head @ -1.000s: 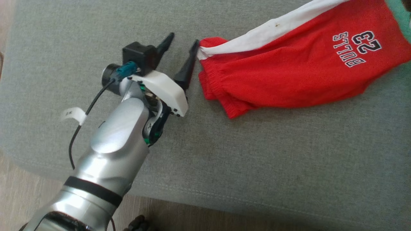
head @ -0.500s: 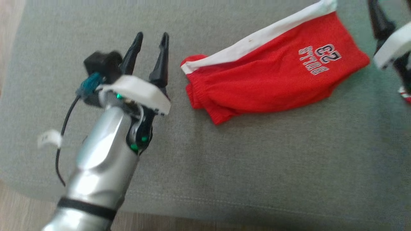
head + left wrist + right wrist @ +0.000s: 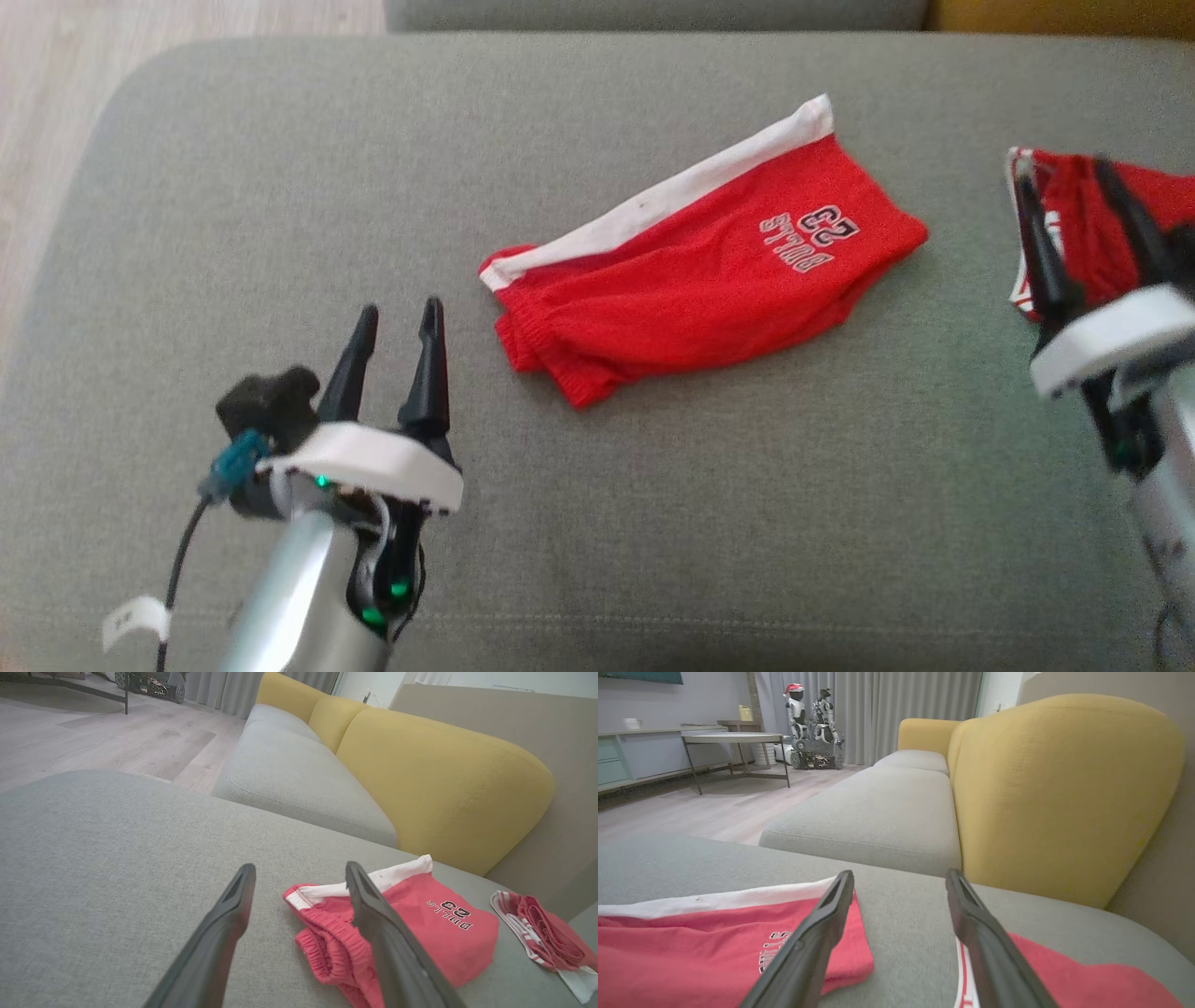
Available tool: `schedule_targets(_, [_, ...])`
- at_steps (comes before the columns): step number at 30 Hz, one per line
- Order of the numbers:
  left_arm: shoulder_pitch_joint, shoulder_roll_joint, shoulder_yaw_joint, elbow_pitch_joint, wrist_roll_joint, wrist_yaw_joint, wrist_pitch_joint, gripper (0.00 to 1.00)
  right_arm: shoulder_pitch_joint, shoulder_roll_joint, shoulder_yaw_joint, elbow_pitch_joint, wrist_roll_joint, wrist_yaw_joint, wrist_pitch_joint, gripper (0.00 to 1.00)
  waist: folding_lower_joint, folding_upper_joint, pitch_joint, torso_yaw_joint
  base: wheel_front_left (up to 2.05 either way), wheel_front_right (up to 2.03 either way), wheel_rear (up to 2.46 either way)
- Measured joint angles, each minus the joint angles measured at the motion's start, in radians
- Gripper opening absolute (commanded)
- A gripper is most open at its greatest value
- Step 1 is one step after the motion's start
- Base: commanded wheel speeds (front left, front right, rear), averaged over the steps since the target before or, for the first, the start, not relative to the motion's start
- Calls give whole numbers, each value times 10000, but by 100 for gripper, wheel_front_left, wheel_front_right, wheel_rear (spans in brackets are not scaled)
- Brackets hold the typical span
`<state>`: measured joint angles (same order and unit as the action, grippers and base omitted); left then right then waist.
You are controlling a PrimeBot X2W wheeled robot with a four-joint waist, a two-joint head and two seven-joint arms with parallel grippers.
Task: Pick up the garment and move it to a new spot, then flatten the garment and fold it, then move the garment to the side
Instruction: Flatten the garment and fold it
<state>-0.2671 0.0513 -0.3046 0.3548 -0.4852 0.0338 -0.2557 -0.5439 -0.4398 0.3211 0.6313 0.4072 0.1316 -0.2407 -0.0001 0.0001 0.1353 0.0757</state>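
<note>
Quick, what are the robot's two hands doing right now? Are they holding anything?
Left gripper: open, holding nothing, apart from the red shorts.
Right gripper: open, holding nothing, near the other red garment.

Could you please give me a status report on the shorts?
Left gripper open, empty; right gripper open, empty. Red shorts folded on grey cushion, between them. Second red garment by right gripper.

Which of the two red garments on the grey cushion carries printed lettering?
The red shorts with a broad white band, lying centrally; the crumpled red garment with striped trim at the right shows none.
</note>
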Motion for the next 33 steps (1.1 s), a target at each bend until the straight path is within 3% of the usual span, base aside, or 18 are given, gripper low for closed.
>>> schedule_targets(5, [800, -63, 203, -341, 88, -4, 0, 100, 1635, 989, -1407, -767, -1041, 0, -71, 100, 0, 0, -520, -181, 0, 0, 0])
schedule_targets(10, [1509, -67, 174, -777, 339, -67, 0, 100, 3165, 1524, -2727, -1831, -2121, 0, -75, 100, 0, 0, -843, -282, 0, 0, 0])
schedule_targets(19, [2150, -61, 105, -1220, 324, 205, 2, 100, 4391, 2587, -3588, -3126, -2947, 0, 491, 100, 0, 0, -830, -395, 0, 0, 0])
schedule_targets(23, [2074, -61, -69, -1287, 320, 205, 2, 100, 4275, 2876, -3659, -3348, -2228, 0, 1030, 100, 0, 0, -594, -300, 0, 0, 0])
schedule_targets(33, [1517, -61, -500, -1304, 234, 284, 2, 100, 2710, 3649, -4679, -2681, 2132, 0, 3994, 100, 0, 0, 144, 477, 0, 0, 0])
